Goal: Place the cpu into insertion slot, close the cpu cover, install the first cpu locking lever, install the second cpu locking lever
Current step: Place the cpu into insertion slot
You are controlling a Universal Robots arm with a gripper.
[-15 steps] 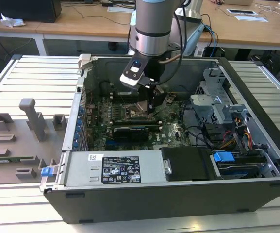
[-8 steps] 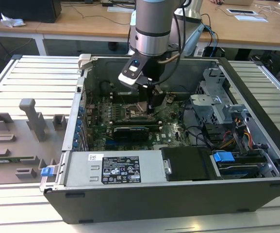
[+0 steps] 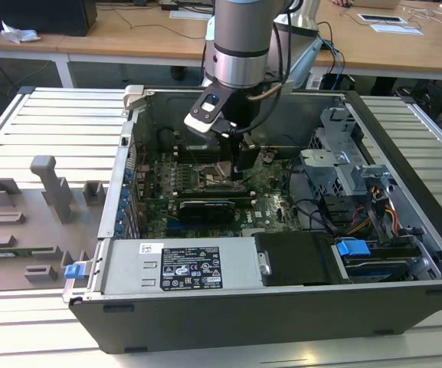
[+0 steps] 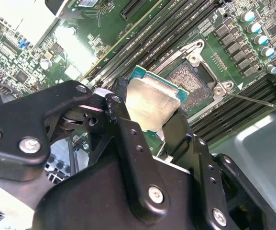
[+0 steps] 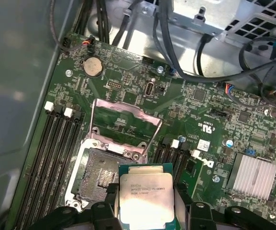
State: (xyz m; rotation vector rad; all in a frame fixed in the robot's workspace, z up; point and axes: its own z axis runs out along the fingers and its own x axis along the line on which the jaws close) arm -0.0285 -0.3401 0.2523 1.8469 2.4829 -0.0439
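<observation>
My gripper (image 5: pixel 145 211) is shut on the cpu (image 5: pixel 145 194), a silver-topped square chip with a green rim, pinched by two opposite edges between black fingers (image 4: pixel 121 115). I hold the chip just above the motherboard, beside the insertion slot (image 5: pixel 95 175) and overlapping one of its corners, not seated in it. The slot's dark centre (image 4: pixel 193 79) lies bare. Hinged up at the slot's far side, the cpu cover (image 5: pixel 123 120) stands open. In the exterior view the gripper (image 3: pixel 240 165) hangs inside the open computer case over the slot (image 3: pixel 207 178).
Long black memory slots (image 5: pixel 56 143) flank the slot. Black cables (image 5: pixel 185 57) and a metal drive cage (image 3: pixel 343 169) sit close by. A finned heatsink (image 5: pixel 252 177) is on the board. A power supply (image 3: pixel 182 268) lines the case front. Grey fixtures (image 3: pixel 44 199) lie at the exterior view's left.
</observation>
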